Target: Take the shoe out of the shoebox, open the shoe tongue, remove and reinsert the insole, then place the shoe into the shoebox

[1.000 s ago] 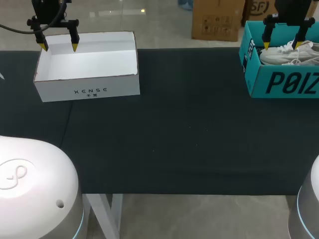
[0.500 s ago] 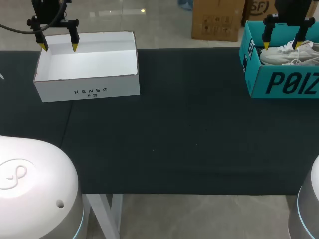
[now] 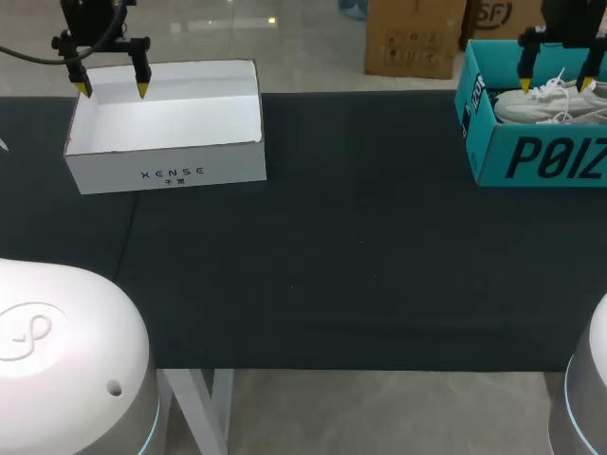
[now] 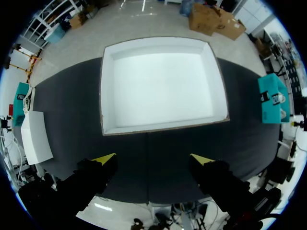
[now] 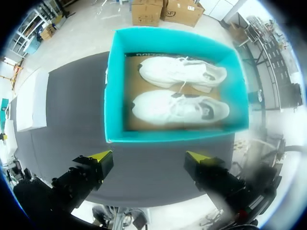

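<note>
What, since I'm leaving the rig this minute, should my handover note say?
The left gripper is open and empty, hanging by the empty white box.
The right gripper is open and empty, hanging by the teal shoebox.
Two white shoes lie side by side in the shoebox, untouched.
Done: nothing.
Left: lift a shoe out, open the tongue, pull and refit the insole, put the shoe back.

The shoebox (image 3: 493, 156) is teal with a brown floor, the shoes (image 5: 180, 109) white — the other box (image 3: 169, 156) plain white, the table cover (image 3: 360, 265) dark grey, fingertips (image 4: 104, 158) yellow.
</note>
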`<state>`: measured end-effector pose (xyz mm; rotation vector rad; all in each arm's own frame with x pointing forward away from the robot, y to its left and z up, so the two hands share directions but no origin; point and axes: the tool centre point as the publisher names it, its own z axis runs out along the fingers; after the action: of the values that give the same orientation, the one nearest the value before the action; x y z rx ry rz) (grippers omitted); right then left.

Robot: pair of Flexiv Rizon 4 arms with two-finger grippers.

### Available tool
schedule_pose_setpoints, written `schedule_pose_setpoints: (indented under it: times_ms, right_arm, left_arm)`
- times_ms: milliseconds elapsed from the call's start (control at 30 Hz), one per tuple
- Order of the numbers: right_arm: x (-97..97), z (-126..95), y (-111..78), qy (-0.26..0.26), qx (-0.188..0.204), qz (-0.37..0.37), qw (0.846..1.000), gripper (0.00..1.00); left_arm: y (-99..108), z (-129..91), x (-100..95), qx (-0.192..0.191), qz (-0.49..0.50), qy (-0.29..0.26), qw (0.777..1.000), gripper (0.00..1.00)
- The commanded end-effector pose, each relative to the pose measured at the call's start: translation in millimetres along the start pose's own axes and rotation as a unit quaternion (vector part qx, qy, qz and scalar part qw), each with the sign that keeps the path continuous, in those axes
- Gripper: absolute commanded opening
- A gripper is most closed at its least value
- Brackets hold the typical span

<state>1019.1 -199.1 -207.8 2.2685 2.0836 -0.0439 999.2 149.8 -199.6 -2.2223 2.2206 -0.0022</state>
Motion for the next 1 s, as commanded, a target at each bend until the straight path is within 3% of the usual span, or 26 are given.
schedule_pose_setpoints:
  times_ms: [33,200,1000]
  right_arm:
    - [-21.0,7.8,15.5,0.005,0.006,0.010,1.000,1.00]
    - [-38.5,14.7,31.7,0.013,-0.008,0.011,1.000,1.00]
    - [-38.5,14.7,31.7,0.013,-0.008,0.011,1.000,1.00]
  left_arm:
    - [-0.4,0.6,-0.2,0.000,0.000,0.000,1.000,1.00]
    - [-0.4,0.6,-0.2,0.000,0.000,0.000,1.000,1.00]
    - [-0.4,0.6,-0.2,0.000,0.000,0.000,1.000,1.00]
